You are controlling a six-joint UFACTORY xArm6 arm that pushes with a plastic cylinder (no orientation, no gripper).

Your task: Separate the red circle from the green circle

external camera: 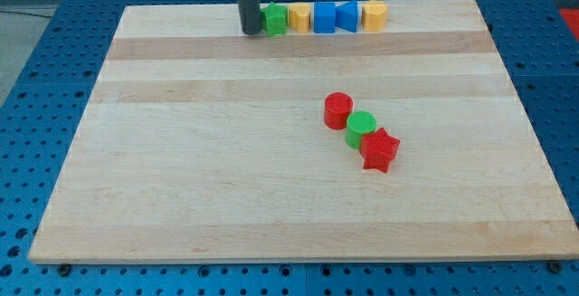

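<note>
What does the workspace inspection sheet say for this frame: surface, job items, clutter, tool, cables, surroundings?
Surface: wooden board, flat, light.
Job's things: red circle touching green circle near the middle; a red star touches the green circle's lower right.
Clutter: row at the view's top: green block, yellow block, blue block, second blue block, second yellow block.
Tool: my tip at the row's left end, beside the green block, far from both circles.
Cables: nothing seen.
Surroundings: blue perforated table.

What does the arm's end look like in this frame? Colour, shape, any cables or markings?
Only a straight, dark grey-black cylindrical rod shows, entering from the view's top. My tip is blunt, just left of the green block in the top row. It has a smooth matte surface. No cables, labels or markings are visible; the rest of the arm is out of frame.
</note>
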